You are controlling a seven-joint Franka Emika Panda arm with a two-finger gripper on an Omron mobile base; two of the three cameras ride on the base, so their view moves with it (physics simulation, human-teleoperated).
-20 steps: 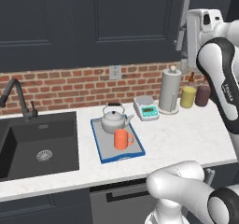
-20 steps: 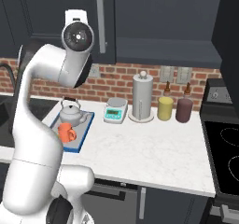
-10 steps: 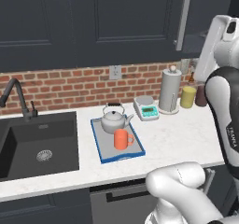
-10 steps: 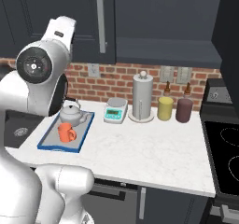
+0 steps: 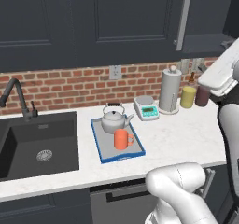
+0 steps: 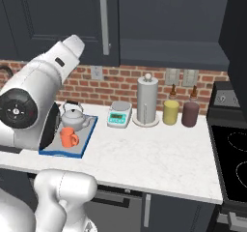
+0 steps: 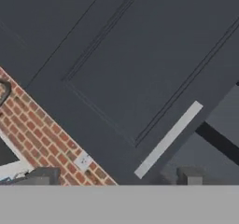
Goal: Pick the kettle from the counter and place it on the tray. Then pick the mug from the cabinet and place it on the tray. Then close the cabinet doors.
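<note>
The silver-grey kettle [image 5: 113, 120] [image 6: 73, 115] stands on the blue-rimmed grey tray [image 5: 100, 150] [image 6: 87, 140] on the white counter [image 5: 182, 134] [image 6: 159, 153]. The orange mug [image 5: 122, 139] [image 6: 68, 137] stands on the tray just in front of the kettle. My gripper [image 7: 115, 177] is open, its fingertips [image 7: 43, 176] far apart with nothing between them. It faces a dark navy cabinet door [image 7: 140, 64] and that door's grey bar handle [image 7: 168, 139] [image 5: 183, 19] [image 6: 103, 21]. The left cabinet door looks shut in both base views, but the cabinet right of its handle stands open. The cabinet's open inside shows beside the handle in the hand view.
A white scale [image 5: 146, 108] [image 6: 119, 115], a paper-towel roll [image 5: 170, 90] [image 6: 147, 99], a yellow canister [image 5: 188, 97] [image 6: 170, 112] and a dark-red one [image 6: 190, 114] line the brick wall. The dark sink [image 5: 39, 143] with its faucet lies left. A black stove [image 6: 231, 149] lies right.
My arm has moved away from the cabinet handle, its upper links now nearer the cameras. Kettle, mug and tray have stayed put. The gripper has stayed open.
</note>
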